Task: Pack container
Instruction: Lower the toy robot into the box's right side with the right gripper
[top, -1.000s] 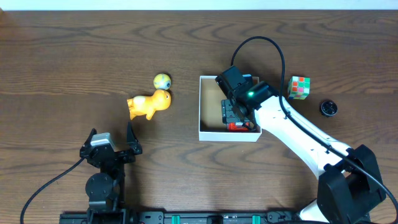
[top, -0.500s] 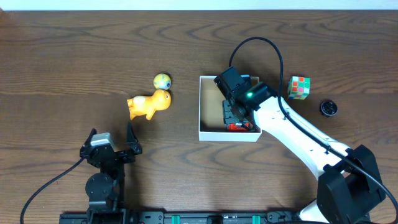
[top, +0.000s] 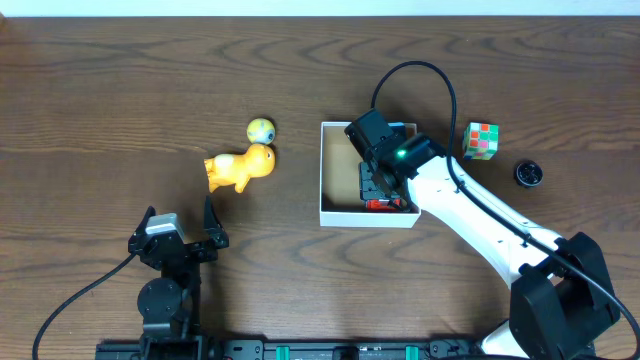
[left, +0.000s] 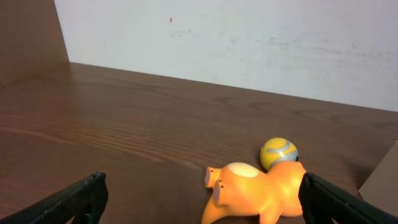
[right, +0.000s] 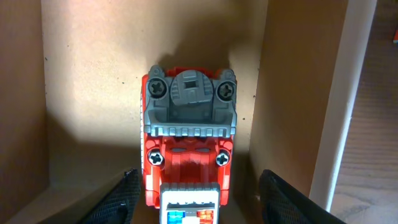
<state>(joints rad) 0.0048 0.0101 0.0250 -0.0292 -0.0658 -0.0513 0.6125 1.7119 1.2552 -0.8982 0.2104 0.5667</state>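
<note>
The container (top: 328, 175), a shallow white-walled box with a brown floor, sits mid-table. My right gripper (top: 378, 186) is inside it, open, with a finger on each side of a red toy truck (top: 380, 203). In the right wrist view the truck (right: 189, 143) lies on the cardboard floor (right: 87, 93) between my spread fingers (right: 202, 199), with a gap on both sides. My left gripper (top: 182, 222) is open and empty near the front left. In the left wrist view (left: 202, 199) it faces an orange toy animal (left: 261, 193).
The orange toy animal (top: 240, 168) lies left of the container, with a small yellow ball (top: 261, 129) touching it behind. A colour cube (top: 481, 141) and a small black round object (top: 528, 173) sit to the right of the container.
My right gripper has closed slightly over the red truck inside the container, without moving from its place. The left arm and the other toys have not moved.
</note>
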